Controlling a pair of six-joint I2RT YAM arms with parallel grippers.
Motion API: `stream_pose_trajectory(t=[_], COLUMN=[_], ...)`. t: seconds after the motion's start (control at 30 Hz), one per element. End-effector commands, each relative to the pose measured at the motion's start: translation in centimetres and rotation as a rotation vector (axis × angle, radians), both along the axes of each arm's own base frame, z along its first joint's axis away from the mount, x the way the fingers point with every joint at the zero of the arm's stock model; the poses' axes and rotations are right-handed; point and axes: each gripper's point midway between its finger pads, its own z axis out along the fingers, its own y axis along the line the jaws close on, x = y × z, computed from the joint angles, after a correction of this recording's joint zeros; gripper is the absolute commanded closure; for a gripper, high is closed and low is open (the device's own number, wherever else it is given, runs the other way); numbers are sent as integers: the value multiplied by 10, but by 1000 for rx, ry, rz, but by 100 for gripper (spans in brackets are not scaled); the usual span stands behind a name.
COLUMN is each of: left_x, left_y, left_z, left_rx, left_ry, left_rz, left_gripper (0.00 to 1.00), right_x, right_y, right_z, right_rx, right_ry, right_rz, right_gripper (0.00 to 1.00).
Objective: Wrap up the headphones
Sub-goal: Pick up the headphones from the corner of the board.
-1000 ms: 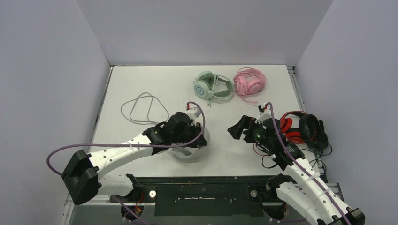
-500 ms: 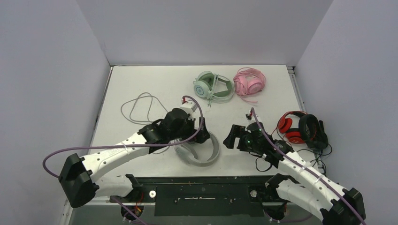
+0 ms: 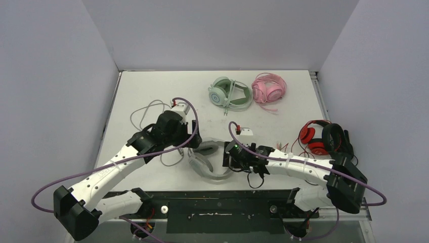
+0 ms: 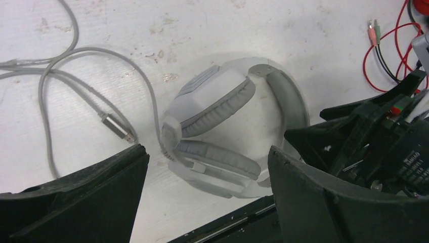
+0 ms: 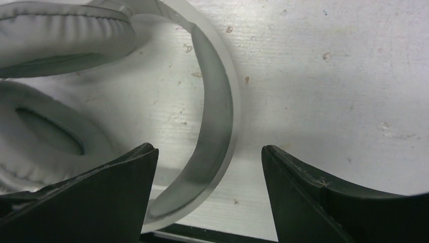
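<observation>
The pale grey-white headphones (image 3: 208, 167) lie flat near the table's front edge, cups folded together (image 4: 217, 126). Their grey cable (image 4: 76, 66) loops off to the left and ends in a metal plug (image 4: 117, 127). My left gripper (image 4: 206, 152) hovers open above the cups, holding nothing. My right gripper (image 5: 208, 149) is open and straddles the headband (image 5: 217, 111), its fingers apart from the band on both sides. The mint green headphones (image 3: 230, 93) and the pink headphones (image 3: 269, 88) sit side by side at the back of the table.
A red and black headset (image 3: 324, 139) lies at the right edge, with thin red and black cables (image 3: 288, 152) trailing under my right arm. The black front rail (image 3: 217, 202) runs just below the grey headset. Walls close in the left, right and back.
My left gripper opened, let go of the grey headset and drew back to the left. The headset now lies on the table. My right arm swung left over the headband.
</observation>
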Motion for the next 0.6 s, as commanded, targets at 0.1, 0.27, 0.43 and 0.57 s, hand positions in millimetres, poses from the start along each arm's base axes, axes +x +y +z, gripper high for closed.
stream_pose_trajectory(t=[0.1, 0.27, 0.43, 0.57], left_x=[-5, 1, 10, 21], left_y=[42, 73, 106, 118], left_z=[17, 18, 17, 22], left_rx=[70, 135, 150, 94], left_ry=[-48, -49, -26, -34], left_rz=[105, 191, 257, 278], left_gripper=[12, 8, 5, 5], right_x=[23, 24, 28, 45], right_y=[7, 5, -1, -10], right_z=[-9, -31, -34, 7], right_rx=[-46, -115, -140, -109], right_ry=[-43, -13, -8, -99], right_rz=[-116, -106, -111, -130], right_gripper=[29, 32, 59, 87])
